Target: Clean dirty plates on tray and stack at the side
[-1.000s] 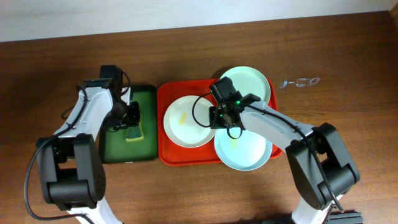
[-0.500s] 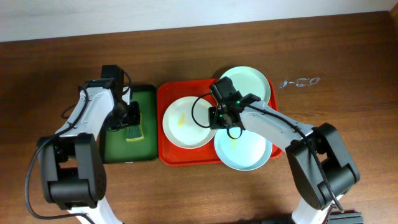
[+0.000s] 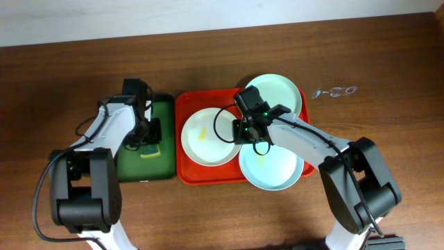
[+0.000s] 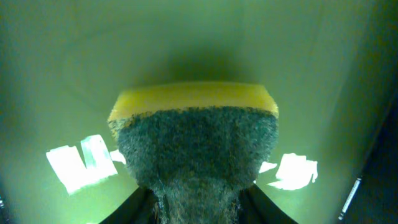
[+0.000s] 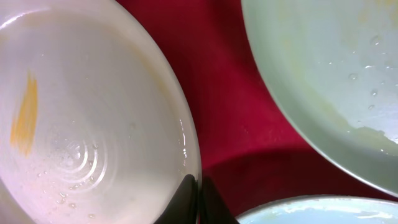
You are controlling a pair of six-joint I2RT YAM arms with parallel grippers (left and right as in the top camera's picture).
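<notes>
A white plate point(image 3: 206, 136) with a yellow smear lies on the left of the red-orange tray point(image 3: 183, 111). Two pale mint-blue plates sit on the tray's right side, one at the back point(image 3: 279, 93) and one at the front point(image 3: 272, 169). My right gripper point(image 3: 242, 132) is shut on the white plate's right rim; the rim shows pinched between the fingers in the right wrist view point(image 5: 196, 186). My left gripper point(image 3: 148, 135) is shut on a yellow-and-green sponge point(image 4: 196, 140) over the dark green tray point(image 3: 161, 111).
The dark green tray stands just left of the red-orange tray on the brown wooden table point(image 3: 388, 76). A small scribble mark point(image 3: 333, 91) is on the table at the right. A pale wall edge runs along the back.
My left arm has moved down a little over the green tray with the sponge. The right gripper and the plates have not moved.
</notes>
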